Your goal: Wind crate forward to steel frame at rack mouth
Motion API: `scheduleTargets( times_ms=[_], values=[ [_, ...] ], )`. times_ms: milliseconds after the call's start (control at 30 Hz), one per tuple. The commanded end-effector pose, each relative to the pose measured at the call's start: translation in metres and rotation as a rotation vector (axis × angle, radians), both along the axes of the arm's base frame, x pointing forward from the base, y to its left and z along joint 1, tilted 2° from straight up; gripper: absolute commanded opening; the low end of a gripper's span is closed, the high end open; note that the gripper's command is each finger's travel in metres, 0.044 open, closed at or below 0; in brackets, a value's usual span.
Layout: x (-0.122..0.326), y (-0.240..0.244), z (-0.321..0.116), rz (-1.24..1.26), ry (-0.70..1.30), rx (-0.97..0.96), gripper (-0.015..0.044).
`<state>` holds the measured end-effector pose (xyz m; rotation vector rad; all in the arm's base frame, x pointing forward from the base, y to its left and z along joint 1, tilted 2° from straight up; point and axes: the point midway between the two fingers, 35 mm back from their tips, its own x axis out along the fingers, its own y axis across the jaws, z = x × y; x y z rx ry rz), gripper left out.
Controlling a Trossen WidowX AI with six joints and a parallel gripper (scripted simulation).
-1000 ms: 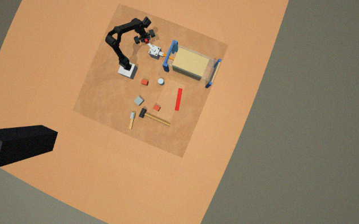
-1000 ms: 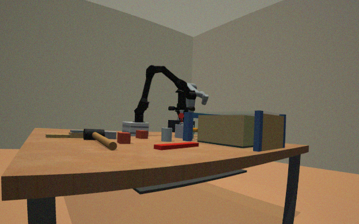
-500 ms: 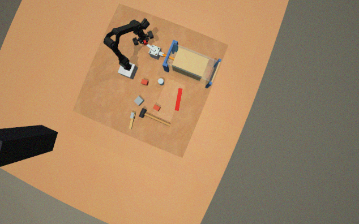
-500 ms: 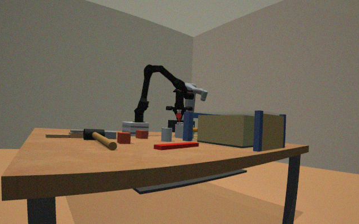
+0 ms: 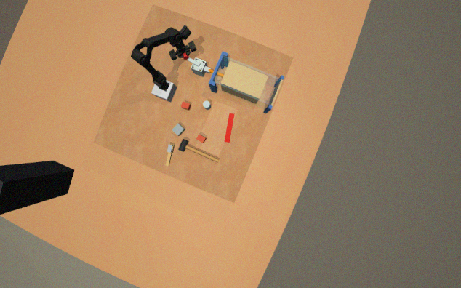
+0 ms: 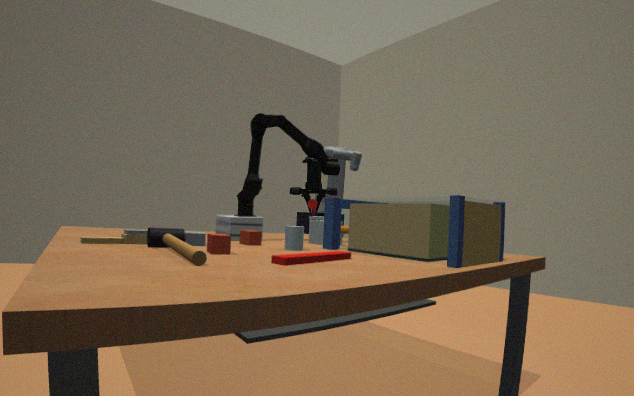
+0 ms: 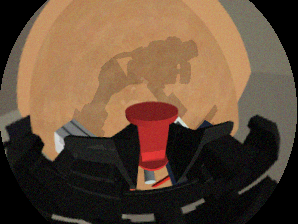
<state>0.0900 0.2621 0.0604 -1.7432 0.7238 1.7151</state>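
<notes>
My gripper point(image 5: 185, 55) point(image 6: 313, 204) point(image 7: 148, 119) is shut on the red knob point(image 7: 151, 112) of the winch handle. The pale handle arm point(image 5: 192, 61) reaches from the knob to the top of the winch point(image 5: 198, 72) point(image 6: 316, 232); the key and hole are hidden. An orange strap point(image 5: 216, 73) point(image 6: 345, 230) runs from the winch under the blue steel frame point(image 5: 213, 86) point(image 6: 332, 225) to the crate point(image 5: 245, 80) point(image 6: 390, 227). The crate sits flat in the clear-panelled cubby, its front close behind the frame with a small gap.
A pale cylinder point(image 5: 206, 105) point(image 6: 294, 237), red blocks point(image 5: 185, 105) point(image 5: 201, 138), a grey block point(image 5: 178, 129), a red bar point(image 5: 229, 128) point(image 6: 311, 257), a mallet point(image 5: 201, 153) point(image 6: 183, 248) and a small wooden-handled tool point(image 5: 169, 158) lie on the bench. A second blue frame point(image 5: 267, 108) point(image 6: 455, 232) stands at the rear.
</notes>
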Motion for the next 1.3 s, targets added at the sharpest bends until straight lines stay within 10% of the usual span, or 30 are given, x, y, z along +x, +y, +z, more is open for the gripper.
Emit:
scheduleTargets(
  times_ms=[0, 1267],
  values=[
    [-0.002, -0.016, -0.002, -0.005, 0.008, -0.033, 0.0000],
    [0.016, -0.069, -0.002, -0.005, 0.006, -0.038, 0.0000]
  ],
)
